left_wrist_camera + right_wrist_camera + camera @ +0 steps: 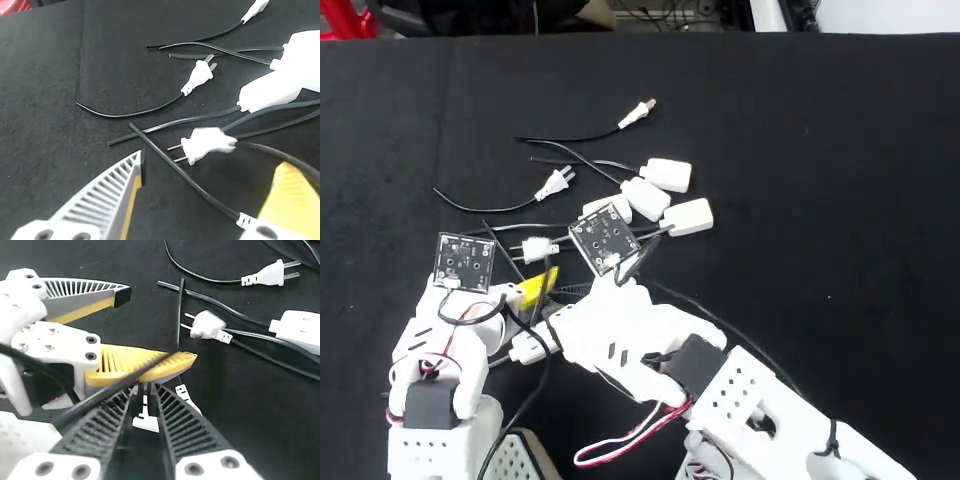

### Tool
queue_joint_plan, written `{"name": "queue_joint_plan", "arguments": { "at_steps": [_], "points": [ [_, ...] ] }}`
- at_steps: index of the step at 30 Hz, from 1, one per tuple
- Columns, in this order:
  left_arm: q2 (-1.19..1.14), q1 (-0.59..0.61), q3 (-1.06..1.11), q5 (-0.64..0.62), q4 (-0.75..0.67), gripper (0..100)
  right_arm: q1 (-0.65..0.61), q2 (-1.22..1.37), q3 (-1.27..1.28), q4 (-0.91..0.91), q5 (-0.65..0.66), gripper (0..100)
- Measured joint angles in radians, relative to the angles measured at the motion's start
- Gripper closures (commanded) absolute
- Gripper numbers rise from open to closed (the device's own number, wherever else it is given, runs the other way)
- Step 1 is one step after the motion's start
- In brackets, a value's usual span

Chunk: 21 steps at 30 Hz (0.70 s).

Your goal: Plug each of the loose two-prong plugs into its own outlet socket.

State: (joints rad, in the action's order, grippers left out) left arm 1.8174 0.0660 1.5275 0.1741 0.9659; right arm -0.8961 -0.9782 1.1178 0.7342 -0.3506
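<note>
Left gripper [207, 162]: jaws spread wide, one grey-white ribbed finger and one yellow, holding nothing.
Between the left jaws: a white two-prong plug on a black cord [206, 142] lies on the black cloth table [45, 100], prongs toward the grey-white finger. A thin loose black cord [185, 175] crosses the same gap.
Right gripper [146, 387]: black ribbed jaws drawn shut, with a small white plastic plug body [145, 417] lying beyond them. The tips sit just under the left gripper's yellow finger.
Beyond both jaws: a second white two-prong plug [555, 182], a slim white plug farther off [638, 113], and a cluster of white block outlet sockets [667, 175].
</note>
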Motion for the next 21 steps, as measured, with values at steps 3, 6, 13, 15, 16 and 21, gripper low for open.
{"name": "queue_joint_plan", "arguments": {
  "at_steps": [3, 6, 13, 15, 16, 21],
  "points": [
    [0.000, 0.006, 0.000, 0.005, 0.040, 60, 0.049, 0.000, 0.000, 0.000, 0.031, 98.7],
    [0.000, 0.021, 0.000, 0.061, 0.075, 60, 0.074, 0.002, 0.000, 0.000, 0.043, 98.6],
    [0.000, 0.155, -0.048, 0.005, 0.081, 60, 0.083, 0.002, 0.000, 0.000, 0.089, 98.6],
    [0.000, 0.160, -0.054, -0.006, 0.081, 60, 0.081, 0.002, 0.005, -0.014, 0.095, 98.6],
    [0.000, 0.164, -0.054, -0.008, 0.081, 60, 0.081, 0.002, 0.018, -0.037, 0.097, 98.5],
    [0.000, 0.209, -0.054, -0.009, 0.081, 60, 0.081, 0.002, 0.127, -0.190, 0.141, 86.5]
  ]
}}
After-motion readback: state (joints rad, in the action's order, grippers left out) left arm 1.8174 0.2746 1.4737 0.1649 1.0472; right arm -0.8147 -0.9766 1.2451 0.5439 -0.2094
